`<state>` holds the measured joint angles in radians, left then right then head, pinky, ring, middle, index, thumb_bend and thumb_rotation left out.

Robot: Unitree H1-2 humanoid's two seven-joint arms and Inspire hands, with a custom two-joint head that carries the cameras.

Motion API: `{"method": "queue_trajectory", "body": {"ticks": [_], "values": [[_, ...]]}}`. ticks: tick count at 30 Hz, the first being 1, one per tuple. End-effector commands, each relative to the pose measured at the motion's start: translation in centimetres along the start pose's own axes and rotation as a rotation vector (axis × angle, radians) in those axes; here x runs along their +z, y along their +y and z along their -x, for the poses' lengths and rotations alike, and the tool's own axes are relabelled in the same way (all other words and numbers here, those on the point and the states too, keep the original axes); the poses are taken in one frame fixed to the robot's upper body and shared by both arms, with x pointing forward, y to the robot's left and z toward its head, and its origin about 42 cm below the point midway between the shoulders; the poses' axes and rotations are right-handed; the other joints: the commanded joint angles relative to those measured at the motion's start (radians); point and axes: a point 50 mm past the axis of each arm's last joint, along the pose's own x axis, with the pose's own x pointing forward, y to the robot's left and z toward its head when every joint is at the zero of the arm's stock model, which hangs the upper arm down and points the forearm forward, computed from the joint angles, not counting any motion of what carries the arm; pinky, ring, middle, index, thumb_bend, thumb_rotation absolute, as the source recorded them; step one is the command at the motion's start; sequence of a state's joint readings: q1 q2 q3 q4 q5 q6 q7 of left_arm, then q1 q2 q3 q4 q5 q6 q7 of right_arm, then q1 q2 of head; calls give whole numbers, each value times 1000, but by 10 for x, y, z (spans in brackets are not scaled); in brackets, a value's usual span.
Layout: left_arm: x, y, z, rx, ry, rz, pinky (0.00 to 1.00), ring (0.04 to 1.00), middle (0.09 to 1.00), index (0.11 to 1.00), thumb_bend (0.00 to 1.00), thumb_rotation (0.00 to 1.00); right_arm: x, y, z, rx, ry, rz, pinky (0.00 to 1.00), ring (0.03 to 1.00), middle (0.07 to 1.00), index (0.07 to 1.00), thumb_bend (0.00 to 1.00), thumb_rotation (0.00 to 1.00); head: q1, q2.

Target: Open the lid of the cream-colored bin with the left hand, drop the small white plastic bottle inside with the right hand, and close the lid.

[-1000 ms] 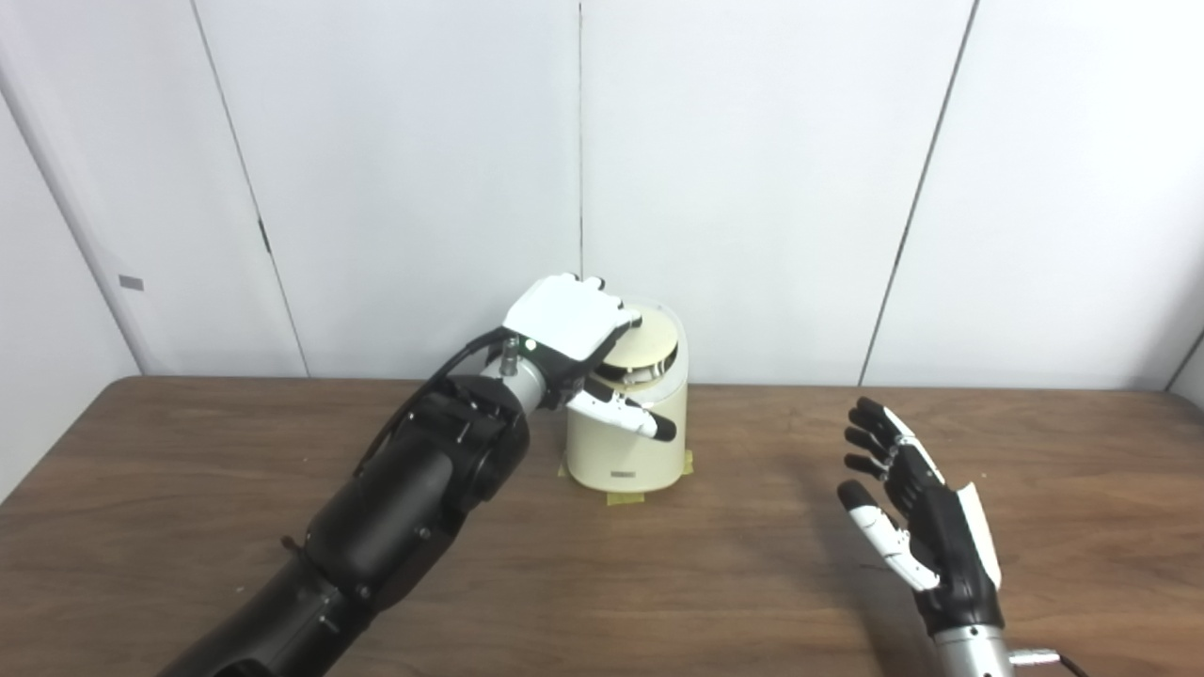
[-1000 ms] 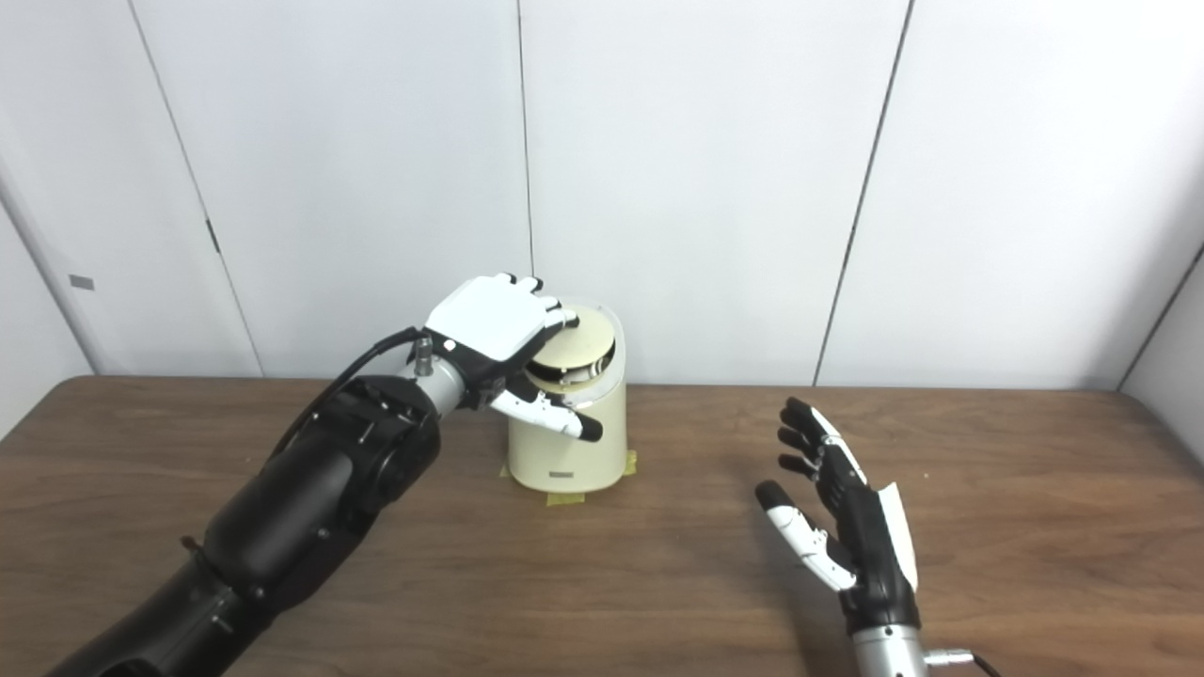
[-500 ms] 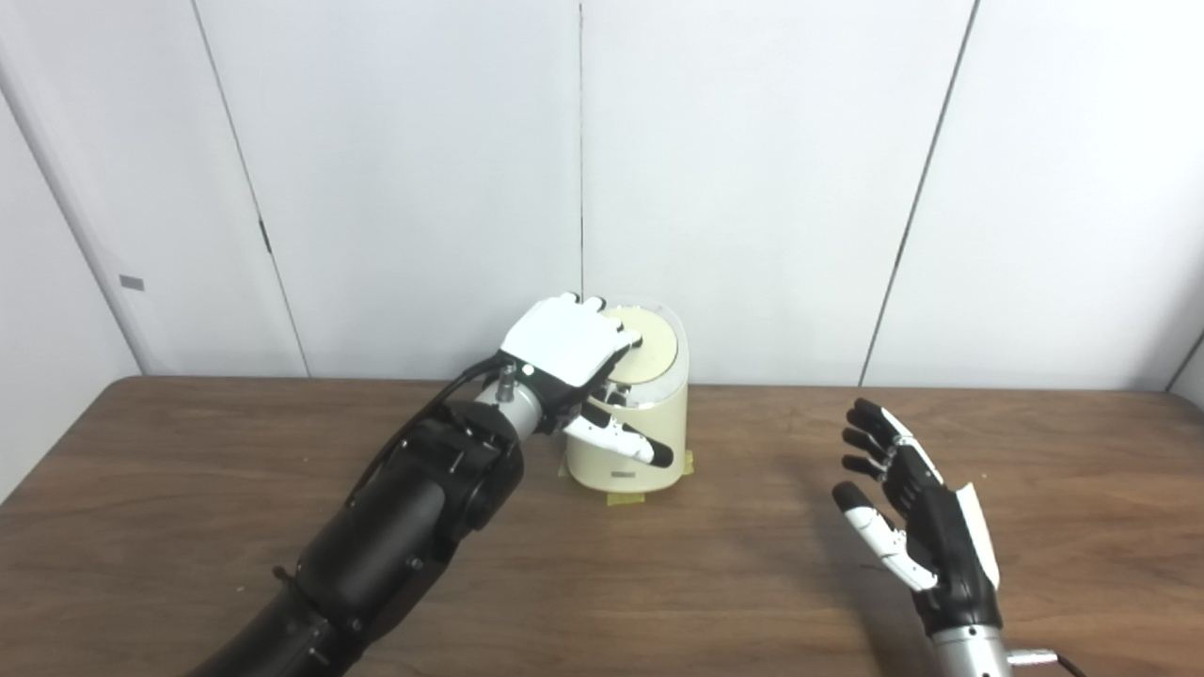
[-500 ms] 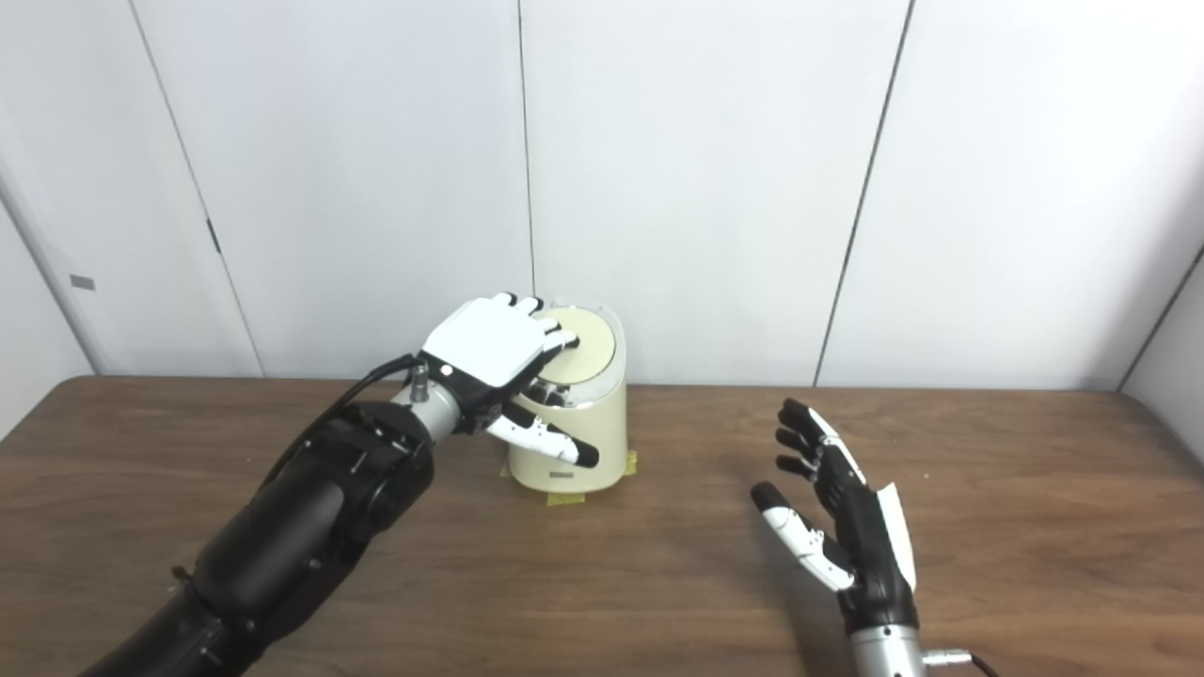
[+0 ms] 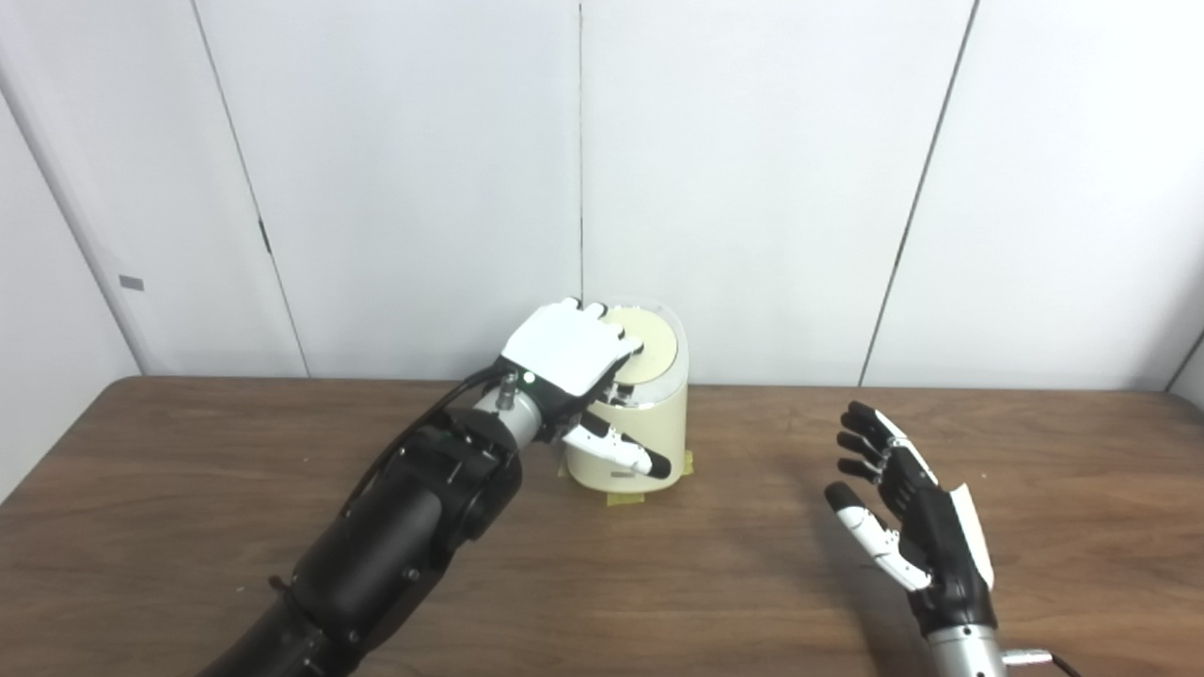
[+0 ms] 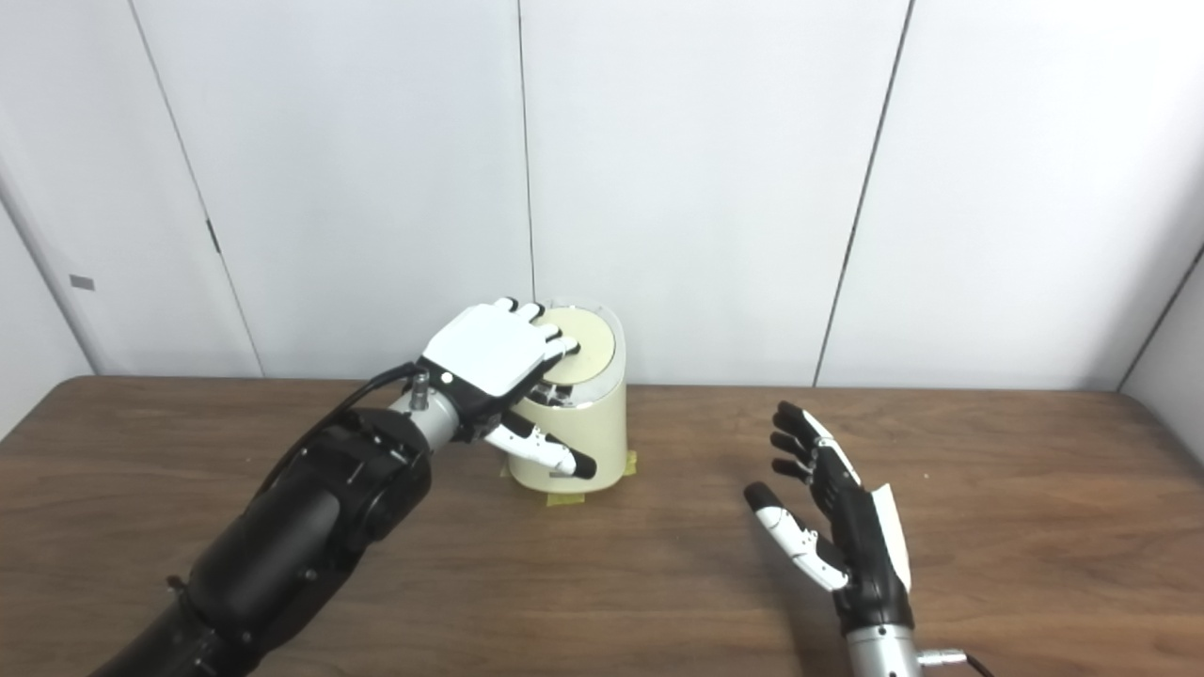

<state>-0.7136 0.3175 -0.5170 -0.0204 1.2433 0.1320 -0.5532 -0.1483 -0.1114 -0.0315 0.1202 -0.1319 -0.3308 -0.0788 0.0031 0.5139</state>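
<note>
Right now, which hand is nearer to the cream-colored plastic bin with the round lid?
Left. The left hand lies on the round lid of the cream-colored plastic bin. The right hand is open above the brown wooden table, well apart to the bin's right.

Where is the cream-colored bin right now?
The cream-colored bin stands at the table's far edge, centre-left, against the wall, under the left hand.

Bright, even overhead light gives soft shadows on the table (image 5: 658,583), mild glare on white panels (image 5: 752,169), and slightly soft focus.
</note>
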Motion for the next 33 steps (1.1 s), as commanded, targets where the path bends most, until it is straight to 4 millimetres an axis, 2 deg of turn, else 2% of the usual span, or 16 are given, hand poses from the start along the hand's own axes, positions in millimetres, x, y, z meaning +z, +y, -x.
{"method": "queue_trajectory", "body": {"ticks": [1,14,24,33], "values": [[-5,11,1,31,6,-35,1000,1000,941,923,979,1000,-1,13,5,-16,5,-32,756,828,852,845,449,555,2,0],[-3,-5,4,-26,2,-44,1000,1000,934,919,1000,1000,2,15,5,-27,16,-23,743,821,849,849,442,567,-4,4],[-5,-33,3,-109,6,-126,1000,1000,934,914,1000,1000,4,14,5,-36,15,-43,768,835,859,857,488,589,-9,9],[-6,-35,3,-90,9,-117,1000,1000,945,925,1000,1000,2,13,3,-37,18,-44,758,832,856,855,501,590,-5,5]]}}
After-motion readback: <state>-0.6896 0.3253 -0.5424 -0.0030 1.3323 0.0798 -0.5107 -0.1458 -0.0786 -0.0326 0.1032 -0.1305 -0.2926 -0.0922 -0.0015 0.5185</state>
